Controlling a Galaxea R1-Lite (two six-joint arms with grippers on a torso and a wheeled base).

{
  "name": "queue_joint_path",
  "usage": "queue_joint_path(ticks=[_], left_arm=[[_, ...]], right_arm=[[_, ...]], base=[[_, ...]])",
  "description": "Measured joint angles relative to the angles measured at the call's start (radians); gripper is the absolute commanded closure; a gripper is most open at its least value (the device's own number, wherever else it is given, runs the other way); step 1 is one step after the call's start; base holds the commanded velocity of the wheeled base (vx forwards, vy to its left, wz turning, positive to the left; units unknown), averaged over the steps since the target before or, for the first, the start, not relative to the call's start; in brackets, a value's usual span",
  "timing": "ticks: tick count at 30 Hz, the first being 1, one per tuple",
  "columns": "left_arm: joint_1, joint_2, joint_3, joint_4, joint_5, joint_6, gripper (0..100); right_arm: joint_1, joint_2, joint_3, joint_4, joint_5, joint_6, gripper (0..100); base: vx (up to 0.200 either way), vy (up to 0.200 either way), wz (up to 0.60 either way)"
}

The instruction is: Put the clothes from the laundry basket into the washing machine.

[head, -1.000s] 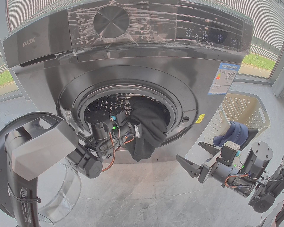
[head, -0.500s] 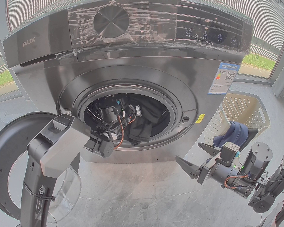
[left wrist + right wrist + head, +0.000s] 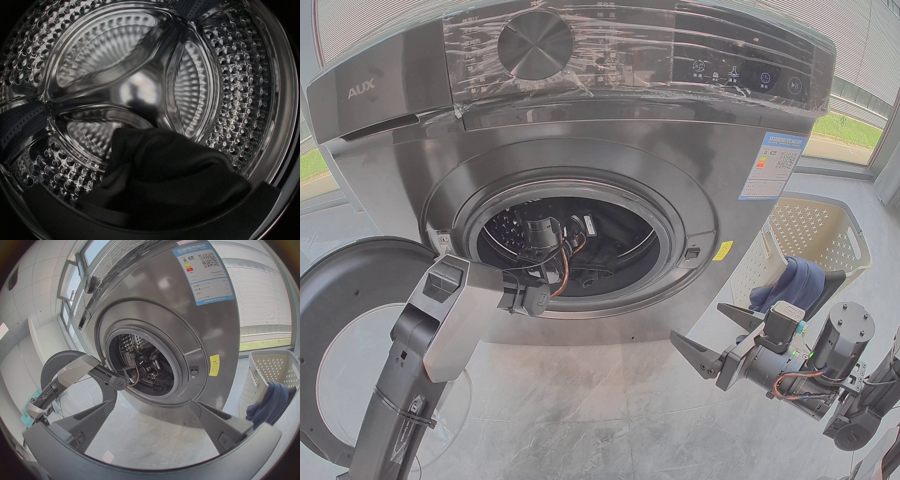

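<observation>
The front-loading washing machine has a dark brushed-metal shell. Crinkled clear film covers its control panel and its round knurled dial. A brand word is printed on the upper left corner. A blue-bordered energy label with a QR code sits right of the porthole, with a small yellow warning sticker lower down; their print is too small to read. The round glass-centred door is swung open to the robot's left. Inside, the steel drum is dimpled and perforated, with ribbed paddles. A black garment is bunched at the left gripper's fingers, a soft matte heap reaching deep into the drum. The left gripper is deep in the porthole with this cloth, and whether it is clenched or released cannot be told. The right gripper hangs over the grey marbled tile floor in front of the machine, its wedge-shaped jaws spread wide and empty. Beside the machine stands the cream plastic laundry basket, its walls pierced with star-shaped holes. A navy garment is draped over its near rim, hanging lengthwise downward.
</observation>
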Motion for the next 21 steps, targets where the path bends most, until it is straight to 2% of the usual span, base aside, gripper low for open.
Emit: queue_joint_path(ticks=[4,8,15,21], left_arm=[[0.001,-0.007,0.010,0.013,0.012,-0.017,0],[-0.003,-0.052,0.106,0.067,0.009,-0.046,0],[-0.035,-0.211,0.403,0.259,-0.065,-0.088,0],[-0.061,-0.320,0.539,0.334,-0.107,-0.095,0]], right_arm=[[0.000,0.001,0.000,0.000,0.000,0.000,0],[0.000,0.001,0.000,0.000,0.000,0.000,0],[0.001,0.001,-0.001,0.000,0.000,0.000,0],[0.003,0.001,0.000,0.001,0.000,0.000,0]], base=[[0.000,0.000,0.00],[0.000,0.000,0.00],[0.000,0.000,0.00],[0.000,0.000,0.00]])
